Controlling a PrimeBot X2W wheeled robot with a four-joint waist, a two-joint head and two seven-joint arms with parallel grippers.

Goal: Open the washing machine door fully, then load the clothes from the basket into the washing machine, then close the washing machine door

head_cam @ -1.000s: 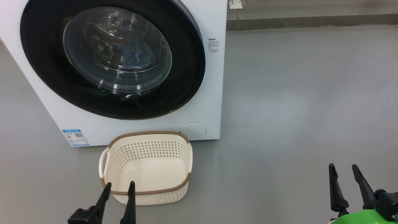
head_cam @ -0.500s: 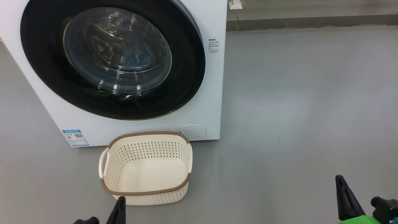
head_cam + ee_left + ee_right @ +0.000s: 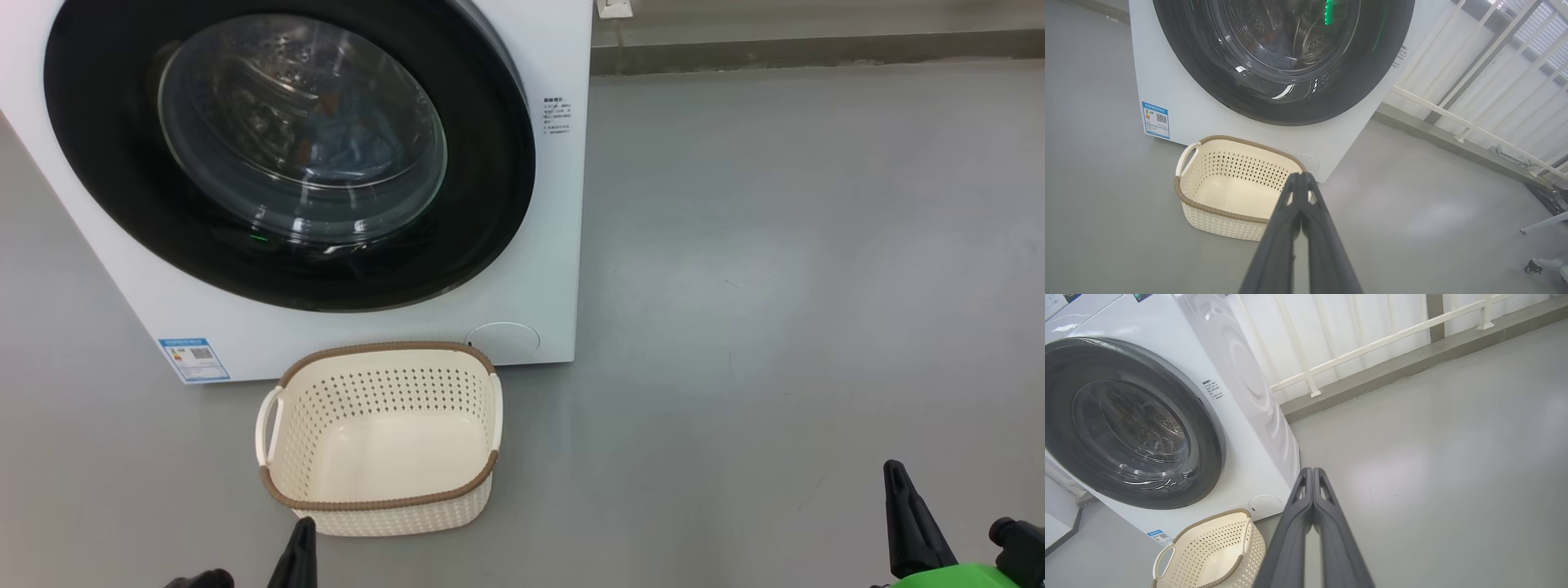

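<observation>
Since a second ago both hands have brought their spread fingers together and sunk lower in the head view. The whole picture has also slid a little, but up and left, so that drop is the hands' own. In this view the left hand is one dark tip at the bottom edge, just near of the basket. The right hand sits over bare floor at the near right, well apart from everything. The basket stands empty on the floor, just in front of the washing machine. The washing machine door lies flush against the machine's front. A bluish mass behind the glass looks like the clothes. I judge that loading and closing are done and the arms are retiring.

In the left wrist view, the left hand has its fingers pressed tip to tip with nothing between them, aimed over the basket's far right corner.

In the right wrist view, the right hand is likewise closed on nothing, with the floor to the right of the machine behind it.

Most of the left hand is cut off by the head view's lower edge, and the machine's top and left side run out of that picture. Reflections smear the glass, so the fabric's print cannot be made out. Whether the latch has caught I cannot tell.
</observation>
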